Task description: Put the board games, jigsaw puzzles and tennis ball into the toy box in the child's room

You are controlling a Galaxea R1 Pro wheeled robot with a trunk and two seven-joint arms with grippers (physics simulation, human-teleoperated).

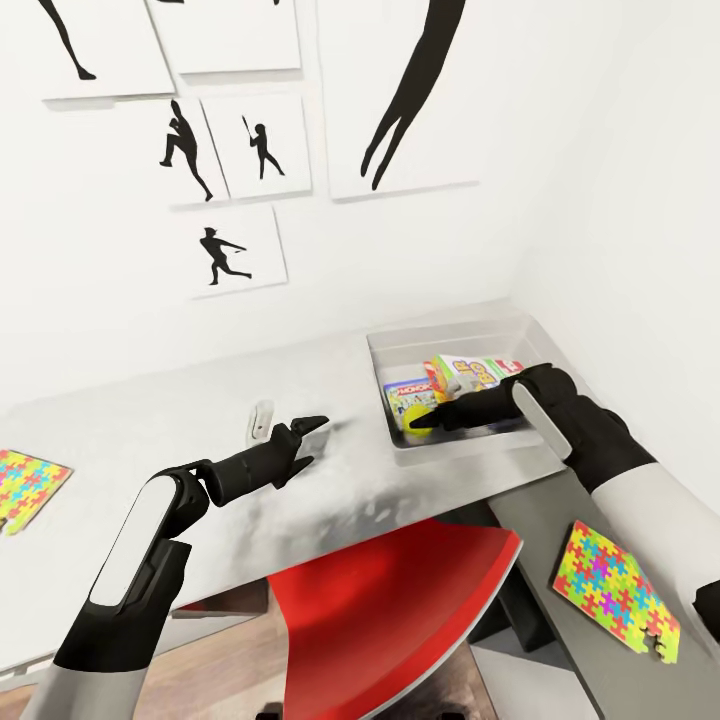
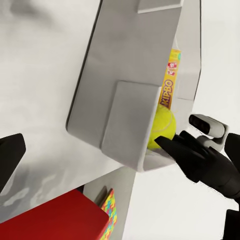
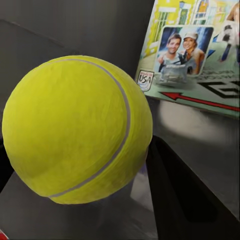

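While the red chair sits tucked under the bench nearest the robot, a jigsaw puzzle lies flat on the dark wing below the right forearm, and a second puzzle lies on the light top, well to the left of the left end effector. That left end effector hangs just over the bare bench top with its fingers parted and nothing between them; the small white object just beyond it is the left wrist camera. To its right, the right end effector reaches down into the near corner of the toy box, its fingers set on either side of the tennis ball. From the right wrist, the ball sits between the dark fingers, close against them and low over the box floor. Just beyond the ball, the Monopoly box and the Skip-Bo box lie inside the toy box. Farther back, black baseball-player pictures hang on the white wall.
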